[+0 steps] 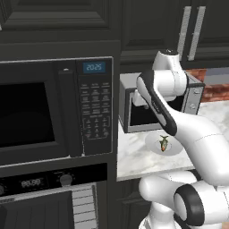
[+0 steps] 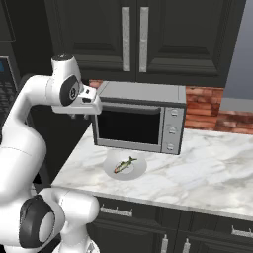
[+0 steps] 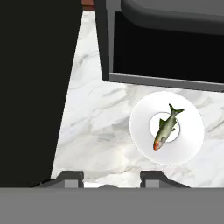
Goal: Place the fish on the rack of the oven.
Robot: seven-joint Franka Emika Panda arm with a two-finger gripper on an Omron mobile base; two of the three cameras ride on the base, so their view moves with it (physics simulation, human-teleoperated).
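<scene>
The fish (image 3: pixel 165 129), slim and olive-green with an orange-red head, lies on a round white plate (image 3: pixel 186 151) on the marble counter in front of the toaster oven; it also shows on the plate as the fish (image 1: pixel 163 143) and the fish (image 2: pixel 124 165). My gripper (image 3: pixel 111 178) hangs open and empty well above the counter, up and to the left of the plate. The black wall oven (image 1: pixel 44 201) sits below the microwave, with its display and knob (image 1: pixel 66 179) on the control strip. Its rack is hidden.
A silver toaster oven (image 2: pixel 141 118) stands right behind the plate. A black microwave (image 1: pixel 53 107) with keypad fills the tall cabinet column left of the counter (image 2: pixel 197 173). Dark upper cabinets (image 2: pixel 133 34) hang overhead, above a brick backsplash.
</scene>
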